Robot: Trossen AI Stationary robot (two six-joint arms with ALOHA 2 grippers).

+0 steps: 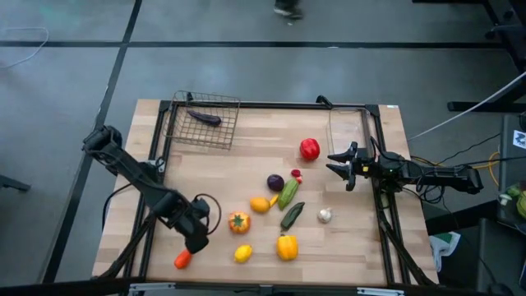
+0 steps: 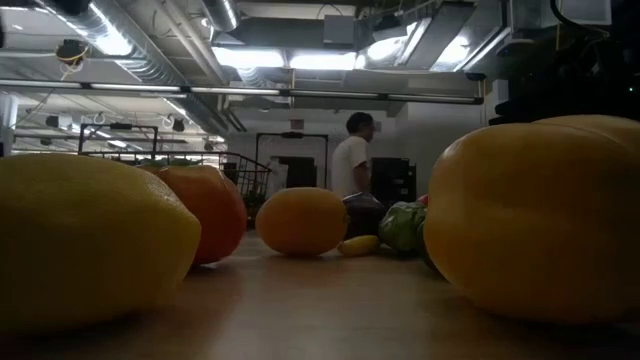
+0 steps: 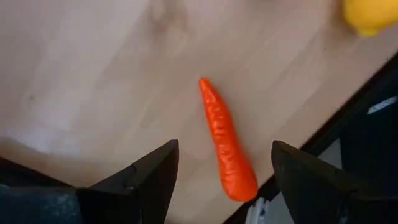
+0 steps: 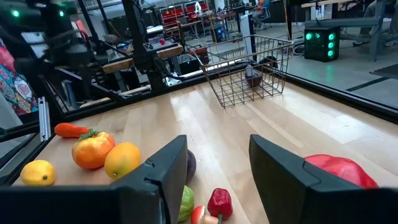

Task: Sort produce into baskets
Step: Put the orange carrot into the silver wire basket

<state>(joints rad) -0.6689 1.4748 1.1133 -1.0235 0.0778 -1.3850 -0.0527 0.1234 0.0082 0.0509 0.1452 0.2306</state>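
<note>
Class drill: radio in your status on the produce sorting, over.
Left gripper open above the carrot. Right gripper open, empty, near the clear bin. Eggplant in the wire basket. Nothing blocking.

Right claw [image 4: 217, 180] held open above the wooden surface [image 4: 249, 124]. Wire basket [image 4: 245, 68] far across, dark produce inside. Off to one side: carrot [image 4: 71, 130], tomato [image 4: 92, 149], orange [image 4: 122, 159], lemon [image 4: 37, 172]. Near the fingers [image 4: 155, 180]: small red pepper [image 4: 219, 203], big red fruit [image 4: 341, 169].
</note>
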